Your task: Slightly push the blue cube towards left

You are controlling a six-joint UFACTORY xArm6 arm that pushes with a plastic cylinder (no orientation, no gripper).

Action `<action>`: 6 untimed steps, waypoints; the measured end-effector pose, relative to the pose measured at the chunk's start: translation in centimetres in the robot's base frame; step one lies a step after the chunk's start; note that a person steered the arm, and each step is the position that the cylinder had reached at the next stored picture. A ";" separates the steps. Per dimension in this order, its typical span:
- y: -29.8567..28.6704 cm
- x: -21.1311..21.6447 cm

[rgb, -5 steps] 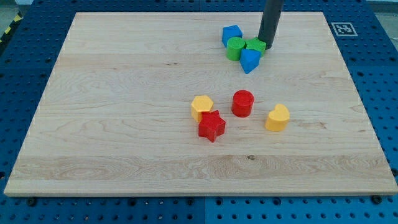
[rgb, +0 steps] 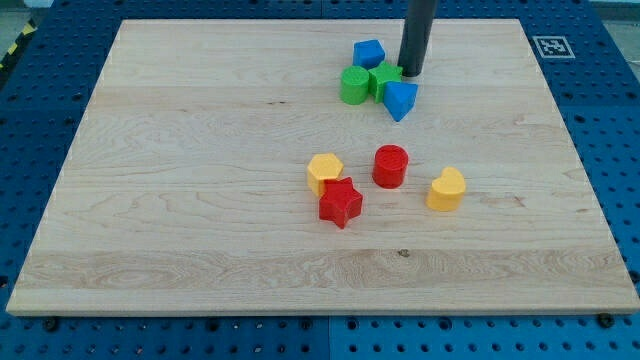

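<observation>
The blue cube (rgb: 369,53) sits near the view's top, right of centre. Just below it a green cylinder (rgb: 354,86) and a green star-like block (rgb: 385,78) lie side by side. A second blue block (rgb: 401,99), wedge-like, lies at their lower right. My tip (rgb: 412,73) stands at the right edge of the green star block, to the right of and slightly below the blue cube, above the blue wedge. The rod rises out of the view's top.
Lower on the wooden board (rgb: 200,200) lie a yellow hexagonal block (rgb: 325,172), a red star (rgb: 340,202), a red cylinder (rgb: 390,166) and a yellow heart-like block (rgb: 447,189). A marker tag (rgb: 552,46) sits at the board's top right corner.
My tip has moved left. The green star and green cylinder have slid left with it, and the blue cube has shifted slightly left and up.
</observation>
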State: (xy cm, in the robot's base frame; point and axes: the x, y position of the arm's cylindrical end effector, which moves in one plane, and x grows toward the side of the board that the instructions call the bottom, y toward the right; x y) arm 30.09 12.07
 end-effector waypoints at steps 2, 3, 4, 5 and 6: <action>-0.1 -0.9; -0.1 -1.1; -0.8 -1.0; -4.3 0.6; -4.9 1.0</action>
